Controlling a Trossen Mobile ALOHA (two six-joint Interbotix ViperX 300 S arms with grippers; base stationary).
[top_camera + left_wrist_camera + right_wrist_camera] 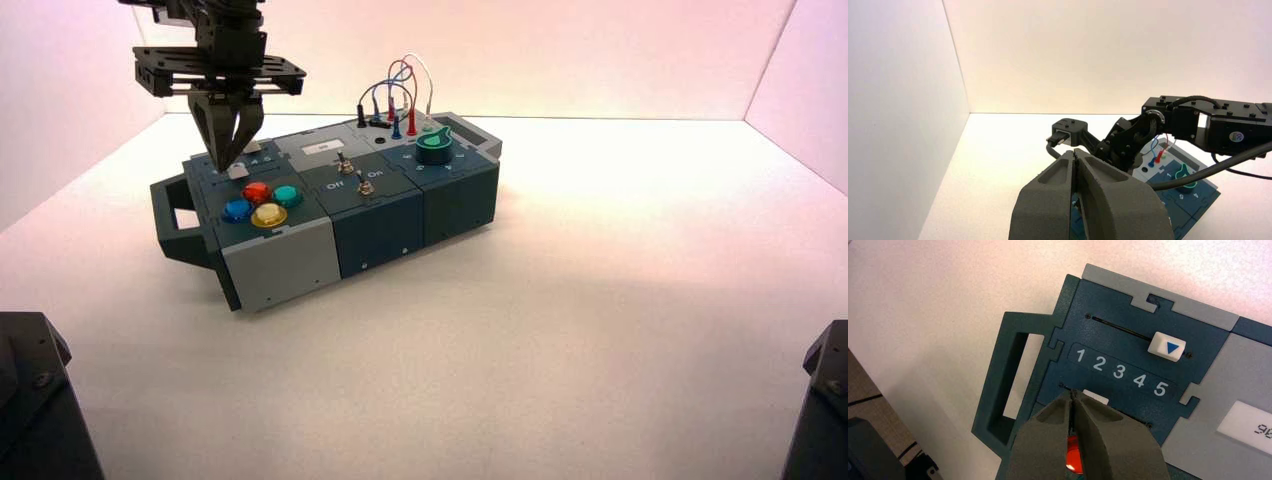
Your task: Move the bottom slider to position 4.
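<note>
**Right hand at the bottom slider, knob short of position 4**

The bottom slider point(1096, 396) is found on the dark blue panel at the left end of the box point(380, 212), between the row of numerals and the coloured buttons. Its white knob is partly covered by the right hand point(1073, 394), whose fingers are pressed together, with nothing pinched between them. The fingertips are held at the knob's side toward the low-numbered end; whether the knob is touched cannot be told. The knob is seen in the region of 2 and 3, short of position 4 point(1139, 380), its exact setting being partly hidden.

On the far side of the numerals, the other white slider knob point(1167, 346), marked with a blue triangle, is set near the 5 end of its track.

Beside the sliders, red point(257, 193), green point(287, 196), blue point(237, 210) and yellow point(269, 215) buttons are grouped. Two toggle switches point(345, 163) are mounted mid-box, and a green knob point(434, 147) and plugged wires point(411, 90) are carried toward the right end. The box is set at an angle on the table point(600, 300).

The left hand point(1074, 155) is held idle, away from the box, its fingers closed against each other.
</note>
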